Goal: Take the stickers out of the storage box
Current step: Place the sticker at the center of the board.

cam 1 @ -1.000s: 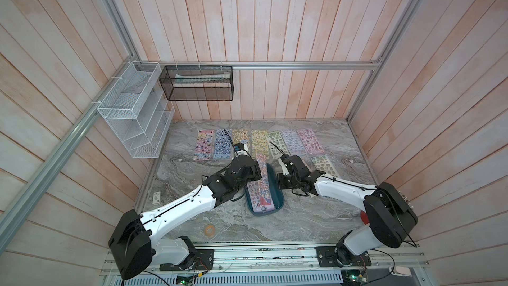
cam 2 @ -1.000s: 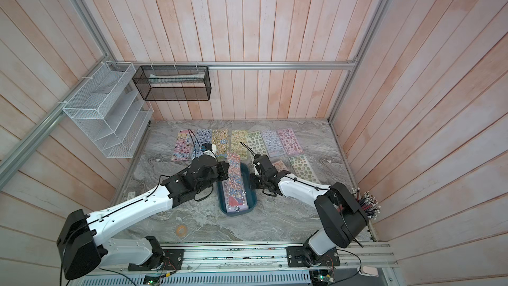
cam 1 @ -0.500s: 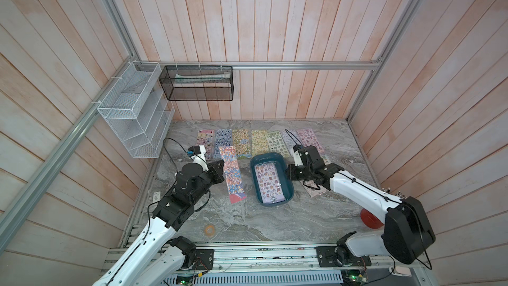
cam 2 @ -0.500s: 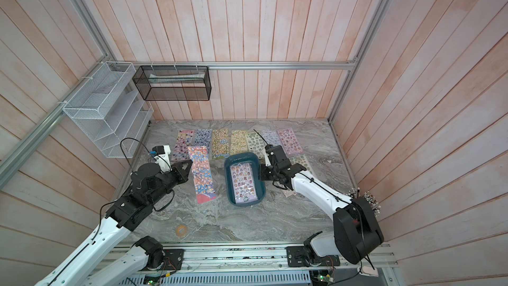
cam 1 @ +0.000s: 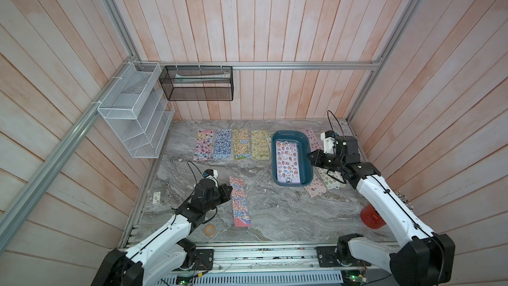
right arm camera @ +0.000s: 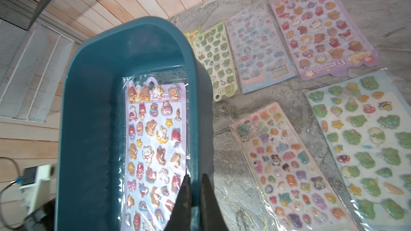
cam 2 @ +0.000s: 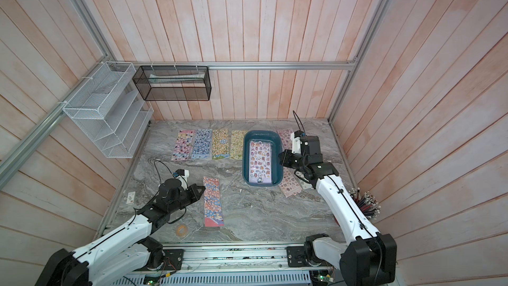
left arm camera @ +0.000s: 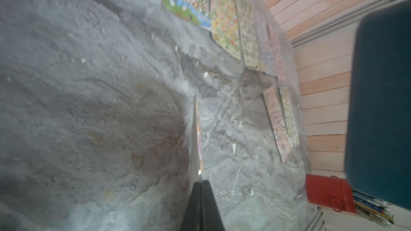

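Note:
The storage box (cam 1: 286,135) (cam 2: 261,134), a teal tray, is at the back right and overlaps sheets lying there. It looks raised off the table. One lilac sheet of stickers (cam 1: 287,163) (right arm camera: 155,143) lies inside it. My right gripper (cam 1: 310,157) (right arm camera: 195,180) is shut on the box's right wall, one finger on each side. My left gripper (cam 1: 229,189) (left arm camera: 202,182) is shut on the left edge of a pink-and-blue sticker sheet (cam 1: 241,203) (cam 2: 213,202), near the table's front left. Several more sheets (cam 1: 232,144) lie in a row at the back.
A white wire rack (cam 1: 132,116) and a black mesh basket (cam 1: 196,83) hang on the left and back walls. A red cup (cam 1: 372,217) with pencils (cam 2: 367,202) stands at the right edge. A tape ring (cam 1: 209,229) and a small card (cam 1: 156,198) lie front left.
Both grippers were at the box in the middle. My left arm has drawn a sheet out toward the front left. My right arm has carried the box to the back right.

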